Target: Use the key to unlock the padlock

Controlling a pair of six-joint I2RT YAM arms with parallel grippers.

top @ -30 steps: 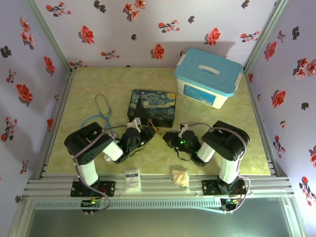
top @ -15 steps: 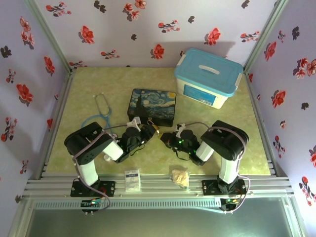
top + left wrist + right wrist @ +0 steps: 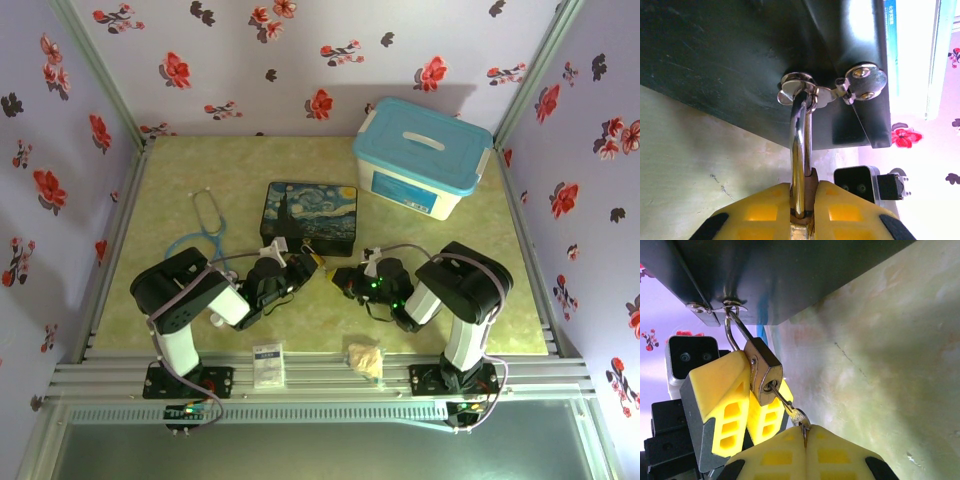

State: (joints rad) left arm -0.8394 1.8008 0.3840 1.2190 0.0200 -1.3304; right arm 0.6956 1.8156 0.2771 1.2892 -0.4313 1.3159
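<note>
The brass padlock [image 3: 762,372] hangs by its silver shackle [image 3: 800,145] from the latch [image 3: 812,92] of the Starry Night tin [image 3: 308,215]. My left gripper [image 3: 802,200] is shut on the padlock's body, and its yellow fingers [image 3: 722,390] show beside the lock in the right wrist view. The small silver key [image 3: 790,410] has its blade in the keyhole at the padlock's bottom. My right gripper [image 3: 804,432] is shut on the key's head. From above, both grippers meet at the padlock [image 3: 317,263] in front of the tin.
A white box with a blue lid [image 3: 422,155] stands at the back right. A stethoscope [image 3: 205,225] lies left of the tin. A small white card [image 3: 267,365] and a crumpled beige piece [image 3: 365,358] lie near the front edge.
My right gripper has edged to the right and its wrist has turned a little. The left arm has stayed still, holding the lock.
</note>
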